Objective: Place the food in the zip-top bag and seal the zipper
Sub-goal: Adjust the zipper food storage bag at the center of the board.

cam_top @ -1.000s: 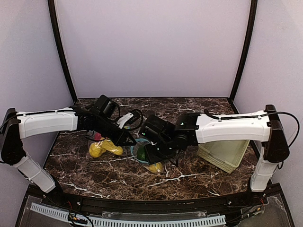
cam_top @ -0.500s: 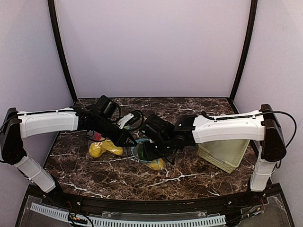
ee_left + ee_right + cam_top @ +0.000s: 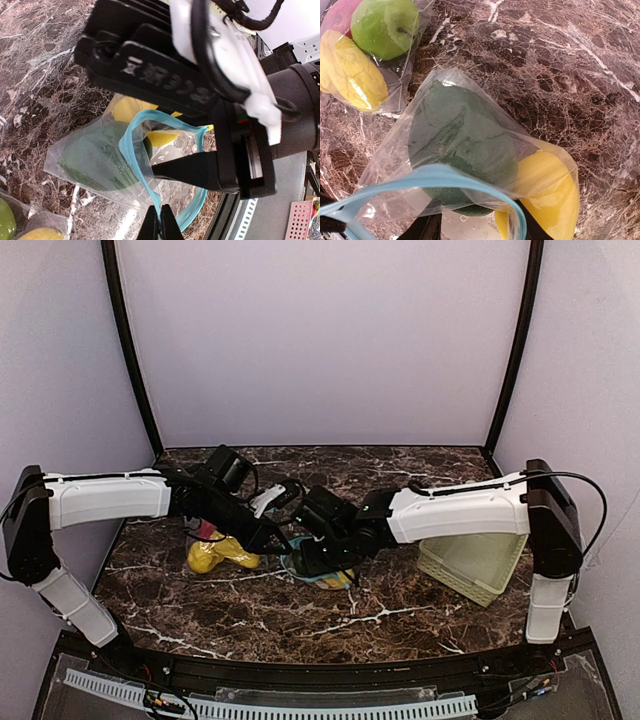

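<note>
The zip-top bag (image 3: 85, 165) lies on the marble table (image 3: 570, 60) between the two arms, with its mouth towards the near edge. A dark green piece (image 3: 460, 140) and a yellow piece (image 3: 550, 195) are already inside it. The left gripper (image 3: 160, 220) is closed tight on the blue zipper rim (image 3: 132, 150). The right gripper (image 3: 477, 227) stands at the mouth with its jaws partly apart; I cannot tell if it clasps anything. The film looks thin, limp and slippery, so I think the stiffer rim is the better place to hold. The glossy fruits seem light and may roll. A second bag (image 3: 407, 75) with the light green ball (image 3: 385, 25) and the red ball (image 3: 337, 15) lies just beside. The two grippers are crowded together, and open room is towards the basket (image 3: 470, 565).
</note>
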Robot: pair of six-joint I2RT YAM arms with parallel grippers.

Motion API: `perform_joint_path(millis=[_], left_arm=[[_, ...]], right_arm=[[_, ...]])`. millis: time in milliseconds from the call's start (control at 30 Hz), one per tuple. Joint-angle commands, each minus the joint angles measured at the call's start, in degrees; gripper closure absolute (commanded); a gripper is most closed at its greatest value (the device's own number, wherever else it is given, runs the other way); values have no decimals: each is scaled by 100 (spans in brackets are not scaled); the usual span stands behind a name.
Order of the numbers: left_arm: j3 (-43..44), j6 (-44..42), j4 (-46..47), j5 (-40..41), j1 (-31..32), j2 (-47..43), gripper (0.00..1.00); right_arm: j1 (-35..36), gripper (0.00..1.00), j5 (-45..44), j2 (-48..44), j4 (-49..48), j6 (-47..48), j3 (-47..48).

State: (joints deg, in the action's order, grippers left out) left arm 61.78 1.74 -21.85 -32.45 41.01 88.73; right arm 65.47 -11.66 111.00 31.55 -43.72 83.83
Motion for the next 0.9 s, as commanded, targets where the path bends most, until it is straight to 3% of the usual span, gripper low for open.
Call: perform_joint_path(millis=[0, 133, 233, 400, 567, 667, 867], left_arm=[[12, -18, 85, -370, -5, -73, 99], [3, -9, 111, -318, -6, -157, 99], [-3, 28, 32, 236, -33, -203, 99], [-23, 295, 34, 520, -361, -185, 99], [-24, 337, 23, 511, -486, -182, 99], [-8, 336, 18, 479, -489, -162, 99], [-17, 321, 20, 451, -489, -149, 99]], right_arm=[[-195, 55, -310, 262, 207, 53, 46], [-291, 53, -329, 239, 215, 74, -4], [-278, 48, -282, 36, 191, 279, 2], [-161, 33, -159, -692, 153, 798, -208], [-111, 26, 135, -1657, -146, 967, -965], [-93, 28, 270, -2137, -556, 1063, -1669], [120, 45, 196, -2304, -1153, 1096, -2371]])
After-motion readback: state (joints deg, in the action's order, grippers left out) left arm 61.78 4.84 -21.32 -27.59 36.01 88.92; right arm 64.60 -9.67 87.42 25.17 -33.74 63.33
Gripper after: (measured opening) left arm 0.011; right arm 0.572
